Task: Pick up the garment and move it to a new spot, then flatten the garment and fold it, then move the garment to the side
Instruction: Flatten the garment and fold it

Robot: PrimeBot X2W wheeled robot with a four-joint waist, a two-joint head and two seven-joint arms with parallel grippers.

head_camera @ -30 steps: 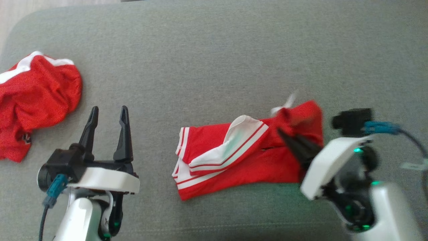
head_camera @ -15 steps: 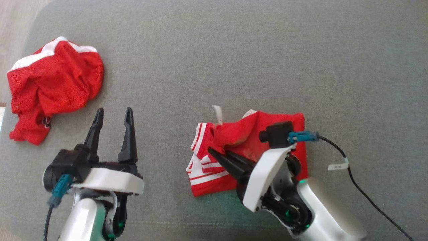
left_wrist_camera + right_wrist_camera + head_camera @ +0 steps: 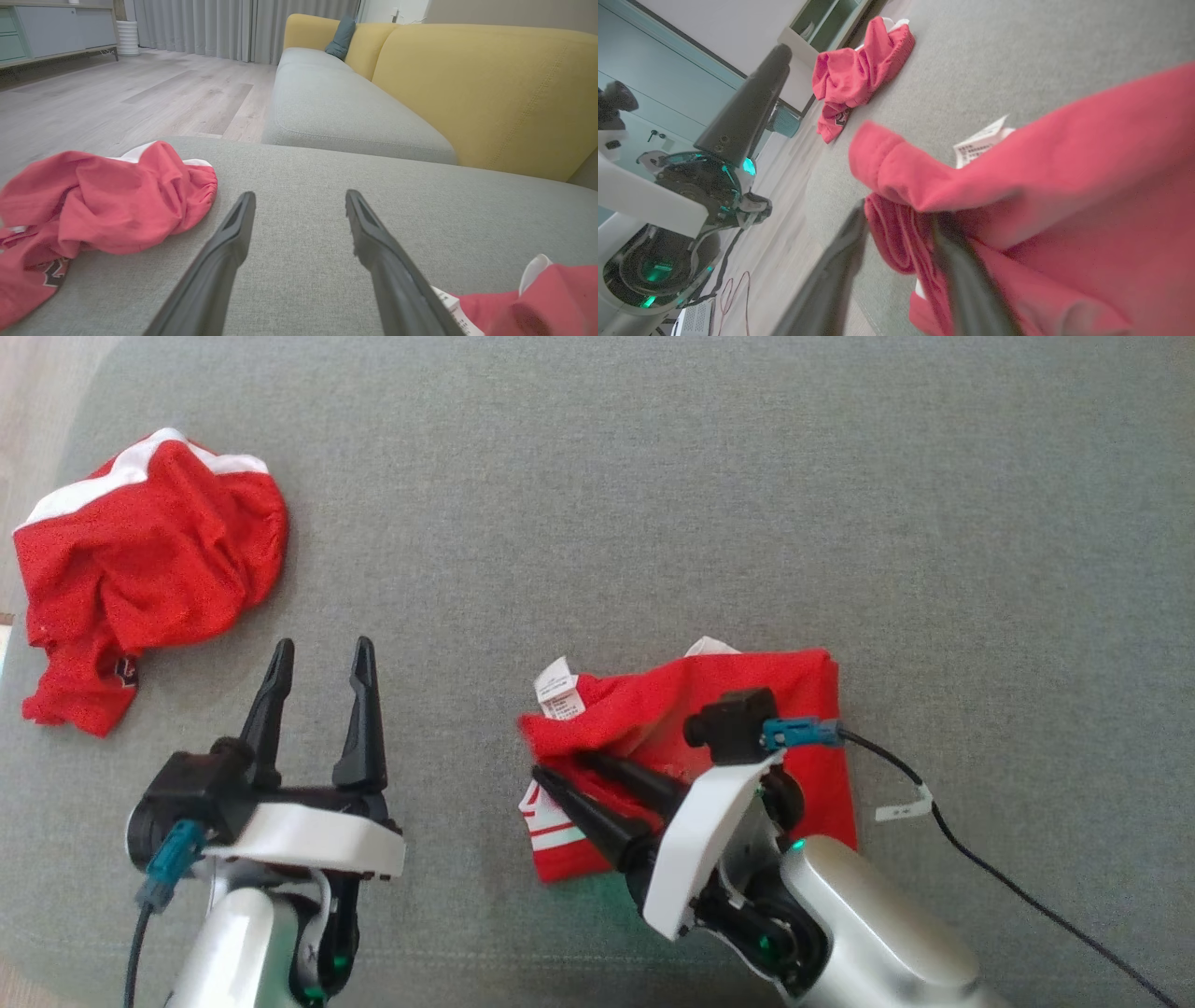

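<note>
At the bottom of your head view, both pale forearms come up from the lower edge. Your left end effector (image 3: 322, 644) points straight up the view above the grey fabric seat cushion (image 3: 653, 476), with its two dark fingers spread wide and nothing between them.

Your right arm enters from the lower right, its wrist turned so the right end effector (image 3: 558, 763) points up and to the left, low over the cushion. Its fingers stand apart and pinch nothing.

The red garment with white side stripes (image 3: 644, 709) lies folded on the cushion directly under that wrist. A loose red flap is draped across the fingertips. In your right wrist view a rolled red edge sits in the gap between the fingers (image 3: 840, 261), and the tip of one finger is lost under the flap. The wrist and its small camera hide the garment's middle, and the stripes show only at its lower left corner.

A small white printed care label (image 3: 555, 689) sticks out at the garment's upper left. Farther away to your left, well apart, a crumpled red garment with a white band (image 3: 149, 569) lies near the cushion's edge.
</note>
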